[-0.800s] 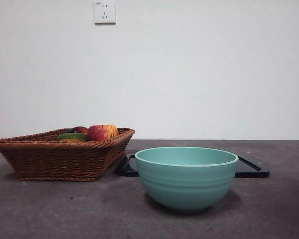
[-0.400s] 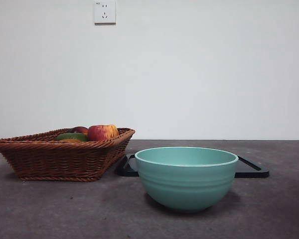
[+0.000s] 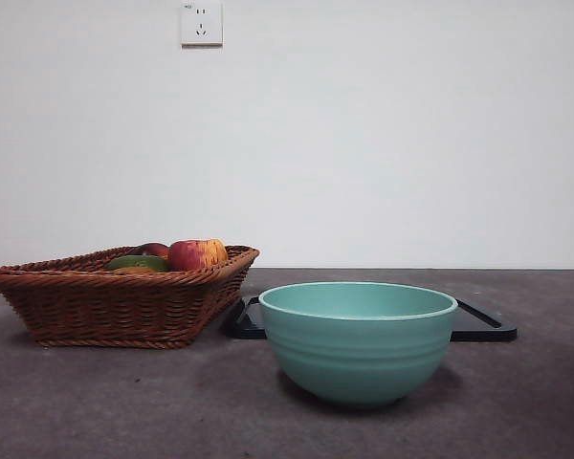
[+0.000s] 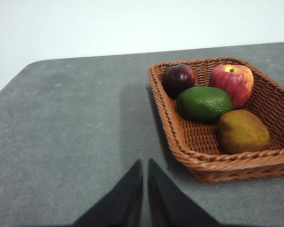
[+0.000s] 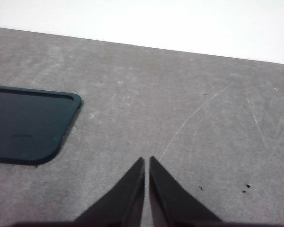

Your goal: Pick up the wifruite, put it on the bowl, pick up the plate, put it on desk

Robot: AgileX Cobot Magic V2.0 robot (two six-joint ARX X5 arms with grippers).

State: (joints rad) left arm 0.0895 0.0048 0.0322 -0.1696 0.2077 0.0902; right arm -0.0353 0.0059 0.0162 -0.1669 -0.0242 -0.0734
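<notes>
The wifruite (image 4: 243, 131), a dull brownish-orange oval, lies in the brown wicker basket (image 4: 213, 161) beside a green fruit. In the front view only a sliver of the wifruite (image 3: 134, 271) shows over the basket rim. The teal bowl (image 3: 357, 339) stands empty-looking on the dark grey desk (image 3: 124, 402), right of the basket (image 3: 115, 306). My left gripper (image 4: 145, 161) hovers shut over bare desk (image 4: 75, 123), short of the basket. My right gripper (image 5: 147, 159) is shut above the desk (image 5: 180, 94). The plate is the flat black tray behind the bowl.
The flat black tray (image 3: 483, 325) lies behind the bowl, and its rounded corner (image 5: 28, 125) shows in the right wrist view. The basket also holds a green fruit (image 4: 204, 102), a red-and-yellow apple (image 4: 232, 84) and a dark red fruit (image 4: 178, 79). Neither arm appears in the front view.
</notes>
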